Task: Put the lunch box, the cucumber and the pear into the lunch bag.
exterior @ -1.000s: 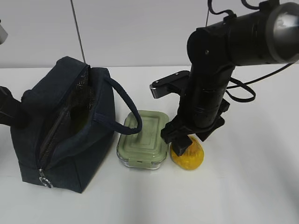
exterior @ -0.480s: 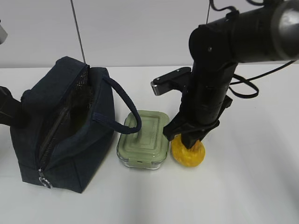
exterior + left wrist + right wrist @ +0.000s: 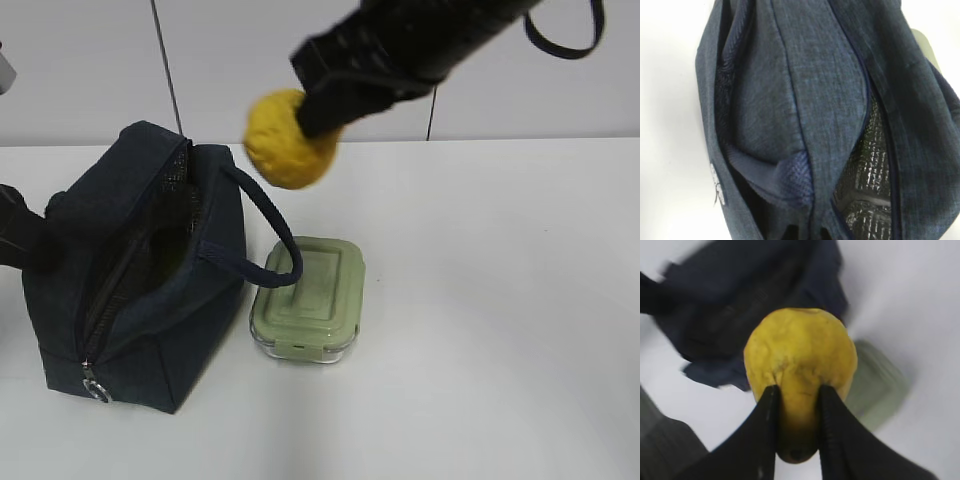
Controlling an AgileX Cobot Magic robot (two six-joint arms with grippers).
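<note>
Right now I have the pear (image 3: 290,140) in the air, pinched between the two fingers of the right gripper (image 3: 796,412); in the right wrist view the fingers press into its lower half and the fruit bulges out above them. The relation that matters is sideways: in the exterior view the pear hangs up and to the right of the bag (image 3: 135,275), roughly above the near handle (image 3: 268,235), not above the mouth. The mouth itself is a long slot running from the ring pull (image 3: 95,388) at the front up toward the back, so I judge the carry needs more travel toward the left of that view before any descent, and the drop should come down along the slot's middle where it gapes widest. The silvery lining (image 3: 867,165) shows through the gap in the left wrist view.

The left gripper I cannot read: its fingers are not visible in its own view, which is filled by bag fabric, and the exterior view shows only a dark arm (image 3: 20,240) against the bag's left side. It may be steadying the bag.

The box (image 3: 307,297) sits on the table just right of the bag, with the handle loop resting on its lid. I see no cucumber outside; it could be inside already.
</note>
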